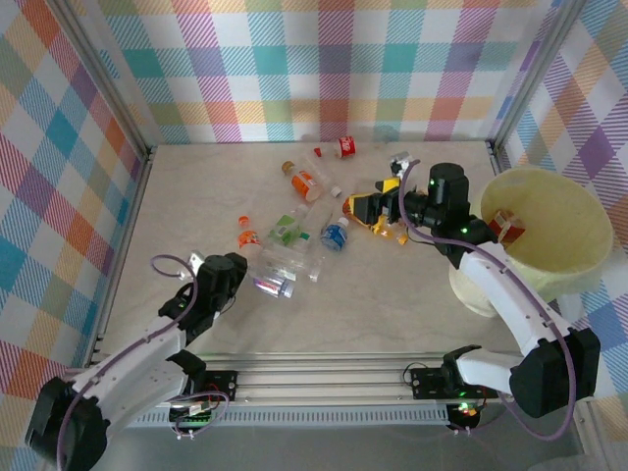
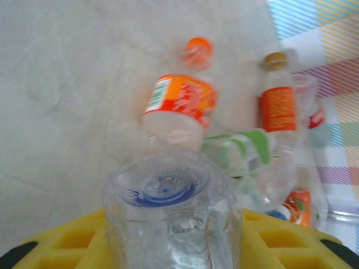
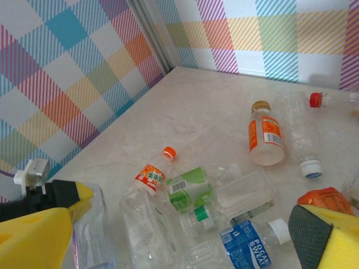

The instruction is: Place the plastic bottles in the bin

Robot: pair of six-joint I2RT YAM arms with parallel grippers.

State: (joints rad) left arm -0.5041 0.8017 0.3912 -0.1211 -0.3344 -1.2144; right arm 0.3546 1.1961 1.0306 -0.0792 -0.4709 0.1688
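Note:
My left gripper [image 1: 234, 266] is shut on a clear plastic bottle [image 2: 168, 196], whose round base faces the left wrist camera between the yellow fingers [image 2: 61, 246]. Beyond it lie an orange-labelled bottle with an orange cap [image 2: 179, 103], a green-labelled one [image 2: 238, 151] and an amber-capped orange one [image 2: 277, 101]. My right gripper [image 1: 378, 209] hovers open above the pile, its yellow fingers [image 3: 33, 238] wide apart over a blue-labelled bottle [image 3: 247, 246]. The pale yellow bin [image 1: 510, 186] stands at the right, with a red-labelled bottle [image 1: 509, 230] inside.
Several more bottles are strewn over the middle and back of the table, among them a red-capped one [image 1: 340, 147] near the back wall. Checked walls and metal posts close off the left, back and right. The right arm runs in front of the bin.

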